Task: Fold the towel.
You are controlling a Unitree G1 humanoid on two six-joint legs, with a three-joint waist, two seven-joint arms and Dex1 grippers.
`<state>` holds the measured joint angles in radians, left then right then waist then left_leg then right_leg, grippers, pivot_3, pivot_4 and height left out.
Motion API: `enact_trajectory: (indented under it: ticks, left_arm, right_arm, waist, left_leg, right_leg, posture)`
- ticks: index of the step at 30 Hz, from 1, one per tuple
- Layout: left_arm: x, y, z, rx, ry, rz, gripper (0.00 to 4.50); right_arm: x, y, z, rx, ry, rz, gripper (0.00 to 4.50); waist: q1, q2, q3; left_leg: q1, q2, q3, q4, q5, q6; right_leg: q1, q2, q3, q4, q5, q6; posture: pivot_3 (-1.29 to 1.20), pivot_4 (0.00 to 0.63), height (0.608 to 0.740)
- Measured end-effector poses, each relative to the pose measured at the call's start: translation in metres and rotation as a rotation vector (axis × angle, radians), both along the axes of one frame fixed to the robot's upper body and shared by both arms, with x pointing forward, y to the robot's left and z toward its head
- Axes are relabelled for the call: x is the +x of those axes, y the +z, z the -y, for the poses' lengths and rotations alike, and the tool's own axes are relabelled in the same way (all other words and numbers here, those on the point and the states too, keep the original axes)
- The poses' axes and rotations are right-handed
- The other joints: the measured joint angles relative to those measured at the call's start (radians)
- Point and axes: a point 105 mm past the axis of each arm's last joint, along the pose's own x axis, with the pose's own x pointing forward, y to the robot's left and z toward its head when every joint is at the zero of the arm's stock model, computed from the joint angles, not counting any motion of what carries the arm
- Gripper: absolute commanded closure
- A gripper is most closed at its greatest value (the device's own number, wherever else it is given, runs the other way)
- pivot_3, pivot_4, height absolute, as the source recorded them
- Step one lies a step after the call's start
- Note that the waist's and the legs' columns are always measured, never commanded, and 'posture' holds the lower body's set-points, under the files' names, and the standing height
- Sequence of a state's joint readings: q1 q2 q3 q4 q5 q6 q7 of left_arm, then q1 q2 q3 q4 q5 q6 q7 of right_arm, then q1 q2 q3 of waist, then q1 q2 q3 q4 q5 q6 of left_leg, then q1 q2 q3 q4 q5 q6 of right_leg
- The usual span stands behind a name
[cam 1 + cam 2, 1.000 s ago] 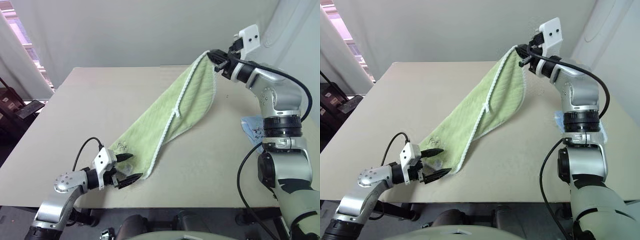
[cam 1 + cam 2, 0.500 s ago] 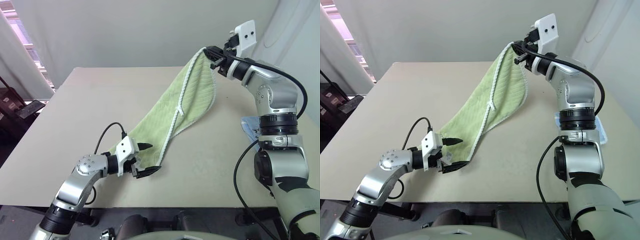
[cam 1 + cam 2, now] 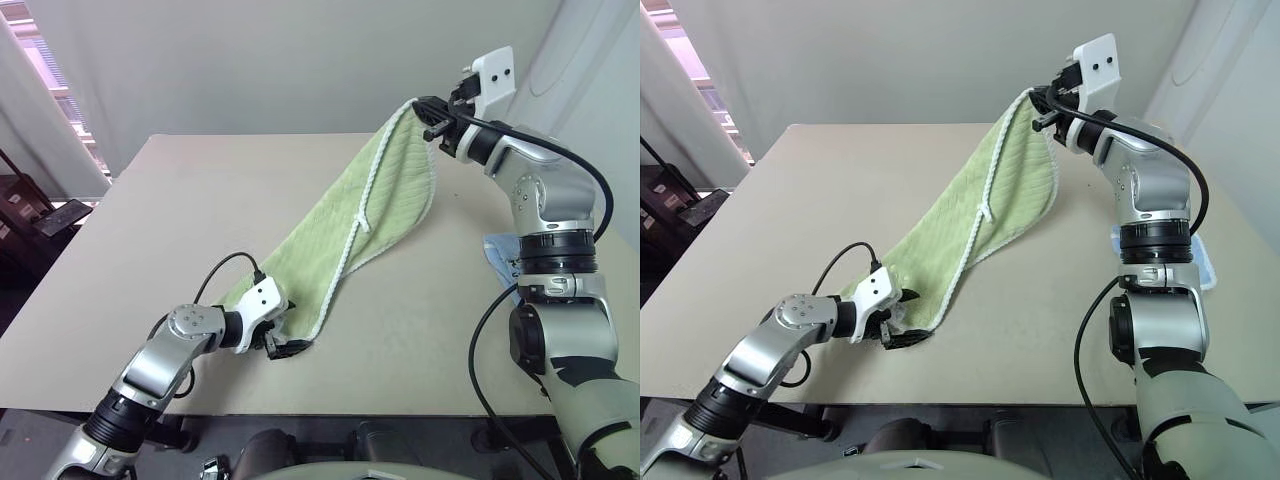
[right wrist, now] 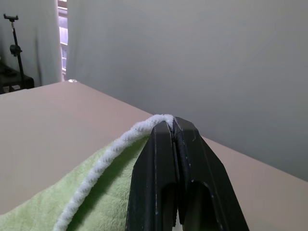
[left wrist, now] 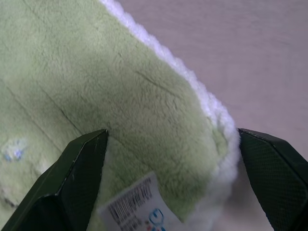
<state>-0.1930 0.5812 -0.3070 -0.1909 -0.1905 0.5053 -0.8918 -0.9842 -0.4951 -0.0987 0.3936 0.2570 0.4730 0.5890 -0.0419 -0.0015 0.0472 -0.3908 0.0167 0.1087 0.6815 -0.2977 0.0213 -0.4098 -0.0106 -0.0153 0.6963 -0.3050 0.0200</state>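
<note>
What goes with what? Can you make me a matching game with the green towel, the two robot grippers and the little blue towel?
1. towel
2. left gripper
3. right gripper
4. blue towel

a. shut on a raised towel corner
b. flat on the table beside the right arm
c. open around the low towel corner
d. stretched from the table up into the air

Pairs: 1-d, 2-c, 3-a, 4-b

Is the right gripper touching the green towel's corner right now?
Touching. In the right wrist view, the right gripper is shut on the white edging of the green towel, holding that corner lifted off the table.
</note>
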Motion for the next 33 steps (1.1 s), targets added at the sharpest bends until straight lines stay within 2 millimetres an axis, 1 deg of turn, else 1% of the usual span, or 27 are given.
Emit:
enact_trajectory:
  ticks: [3,9,10,11,12,18,19,20,21,22,23,24,28,31,33]
  left_arm:
    - [0.002,0.0,0.002,0.006,-0.022,0.004,0.0]
    - [0.003,0.0,0.005,0.042,-0.101,0.049,0.0]
    - [0.003,0.0,0.005,0.043,-0.109,0.048,0.3]
    - [0.003,0.0,0.005,0.043,-0.116,0.045,0.39]
    - [0.002,-0.001,0.005,0.041,-0.125,0.04,0.58]
    - [-0.005,-0.002,0.01,0.036,-0.186,0.023,2.69]
    - [-0.004,-0.002,0.01,0.036,-0.188,0.024,2.94]
    - [-0.003,-0.002,0.009,0.038,-0.19,0.029,3.36]
    - [-0.002,-0.002,0.009,0.04,-0.191,0.031,3.66]
    - [-0.001,-0.002,0.009,0.042,-0.191,0.032,4.09]
    - [0.0,-0.002,0.008,0.042,-0.19,0.032,4.4]
    - [0.0,-0.002,0.008,0.042,-0.19,0.031,4.48]
    - [-0.001,-0.001,0.005,0.024,-0.175,0.009,4.48]
    - [-0.004,0.001,-0.01,-0.022,-0.123,-0.064,4.48]
    - [-0.001,0.011,-0.025,-0.063,-0.055,-0.088,4.48]
  right_arm:
    - [0.0,-0.007,0.003,0.002,-0.012,-0.017,4.46]
    - [0.001,-0.009,0.006,0.008,-0.031,-0.02,4.46]
    - [0.001,-0.009,0.007,0.008,-0.034,-0.021,4.5]
    - [0.001,-0.009,0.007,0.008,-0.034,-0.021,4.5]
    - [0.001,-0.009,0.007,0.009,-0.035,-0.021,4.5]
    - [0.001,-0.01,0.009,0.007,-0.047,-0.021,4.5]
    - [0.001,-0.01,0.009,0.007,-0.048,-0.021,4.5]
    - [0.001,-0.01,0.009,0.007,-0.049,-0.02,4.5]
    - [0.001,-0.01,0.009,0.007,-0.05,-0.02,4.5]
    - [0.002,-0.01,0.009,0.006,-0.052,-0.02,4.5]
    - [0.002,-0.01,0.01,0.005,-0.054,-0.02,4.5]
    - [0.002,-0.01,0.01,0.004,-0.057,-0.02,4.5]
    - [0.003,-0.011,0.012,-0.004,-0.069,-0.018,4.5]
    - [0.003,-0.011,0.015,-0.007,-0.077,-0.016,4.5]
    - [0.004,-0.011,0.018,-0.009,-0.086,-0.017,4.5]
  waist:
    - [-0.001,0.0,0.0]
    - [0.0,0.0,0.0]
    - [-0.001,0.0,0.0]
    - [-0.001,0.0,0.0]
    - [-0.001,0.0,0.0]
    - [-0.001,0.0,0.0]
    - [-0.001,0.0,0.0]
    - [-0.001,0.0,0.0]
    - [-0.001,0.0,0.0]
    - [-0.001,0.0,0.0]
    - [-0.001,0.0,0.0]
    - [-0.001,0.0,0.0]
    - [-0.004,0.0,0.0]
    - [-0.006,0.0,0.0]
    - [-0.004,0.0,0.001]
  left_leg:
    - [0.0,0.0,0.0,0.0,0.0,0.0]
    - [0.0,0.0,0.0,0.0,0.0,0.0]
    - [0.0,0.0,0.0,0.0,0.0,0.0]
    - [0.0,0.0,0.0,0.0,0.0,0.0]
    - [0.0,0.0,0.0,0.0,0.0,0.0]
    - [0.0,0.0,0.0,0.0,0.0,0.0]
    - [0.0,0.0,0.0,0.001,0.0,0.0]
    - [0.001,0.0,0.0,0.001,0.0,0.0]
    - [0.001,0.0,0.0,0.001,0.0,0.0]
    - [0.001,0.0,0.0,0.001,0.0,0.0]
    - [0.001,0.0,0.0,0.001,0.0,0.0]
    - [0.001,0.0,0.0,0.001,0.0,0.0]
    - [0.001,0.0,0.0,0.001,0.0,0.0]
    - [0.0,0.0,0.0,0.0,0.0,-0.001]
    - [0.0,0.0,0.0,0.0,0.001,-0.001]
  right_leg:
    - [0.0,0.0,0.0,0.0,0.0,0.0]
    - [0.0,0.0,0.0,0.0,0.0,0.0]
    - [0.0,0.0,0.0,0.0,0.0,0.0]
    - [0.0,0.0,0.0,0.0,0.0,0.0]
    - [0.0,0.0,0.0,0.0,0.0,0.0]
    - [0.0,0.0,0.0,0.0,0.0,0.0]
    - [0.0,0.0,0.0,0.001,0.0,0.0]
    - [0.0,0.0,0.0,0.001,0.0,0.0]
    - [0.0,0.0,0.0,0.001,0.0,0.0]
    - [0.0,0.0,0.0,0.001,0.0,0.0]
    - [0.0,0.0,0.0,0.001,0.0,0.0]
    - [0.0,0.0,0.0,0.001,0.0,0.0]
    - [0.0,0.0,0.0,0.001,0.0,0.0]
    - [-0.001,0.0,0.0,0.002,0.0,0.0]
    - [-0.002,0.0,0.0,0.003,0.0,-0.001]
  posture:
    - [0.0,0.0,0.724]
    - [0.0,0.0,0.724]
    - [0.0,0.0,0.724]
    - [0.0,0.0,0.724]
    - [0.0,0.0,0.724]
    - [0.0,0.0,0.724]
    - [0.0,0.0,0.724]
    - [0.0,0.0,0.724]
    - [0.0,0.0,0.724]
    - [0.0,0.0,0.724]
    - [0.0,0.0,0.724]
    - [0.0,0.0,0.724]
    - [0.0,0.0,0.724]
    - [0.0,0.0,0.724]
    - [0.0,0.0,0.724]
